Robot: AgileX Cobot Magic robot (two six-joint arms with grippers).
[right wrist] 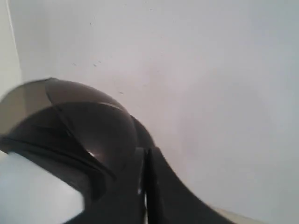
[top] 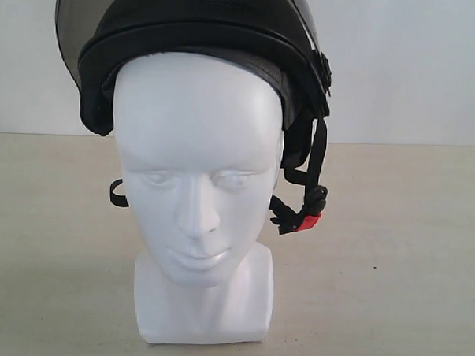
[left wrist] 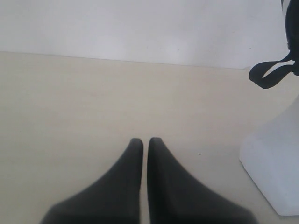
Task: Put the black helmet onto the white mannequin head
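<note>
Hands apart: left hand (left wrist: 145, 140) low over table (left wrist: 70, 102), right hand (right wrist: 145, 150) beside black helmet (right wrist: 93, 126).

I am seeing the matte black open-face helmet (top: 205, 27) sitting on top of the glossy white plastic mannequin head (top: 195, 145), which is standing on the pale flat tabletop (top: 45, 256), before the plain wall (top: 408, 67).

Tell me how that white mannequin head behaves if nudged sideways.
Probably top-heavy: the white mannequin head is tall, carries the black helmet on its crown and stands on a narrow base, so a high push may tip it. Its glossy shell looks rigid and likely slippery. On the smooth table, a low push may slide it.
</note>
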